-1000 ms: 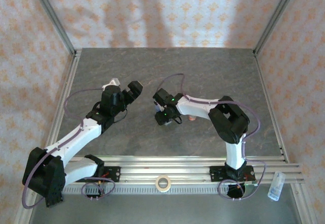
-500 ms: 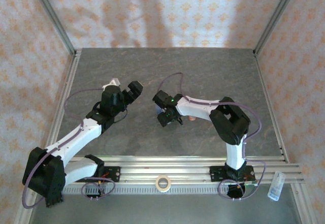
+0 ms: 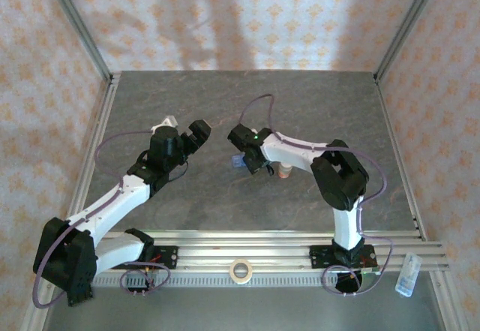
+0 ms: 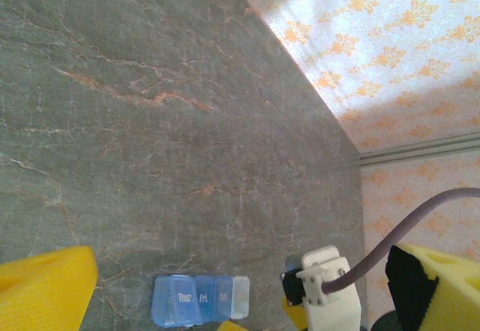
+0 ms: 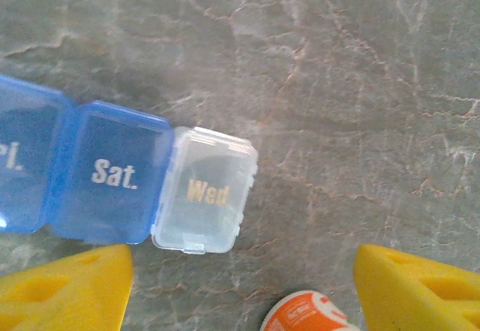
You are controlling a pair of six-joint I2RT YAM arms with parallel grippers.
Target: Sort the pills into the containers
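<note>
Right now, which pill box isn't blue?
The Wed compartment at the strip's end: it is clear and pale, while the Sat compartment beside it is blue.

Top view: bright, even light; broad soft shadows on back wall, upper centre. Left wrist: bright patch on wallpaper, right. Right wrist: slightly soft; right claw blurred, lower corners.

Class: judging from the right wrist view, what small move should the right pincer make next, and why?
Probably lower and close on the pill organiser's clear end: the right pincer is open and empty, the orange bottle stands off to the side, beside the pill organiser.
</note>
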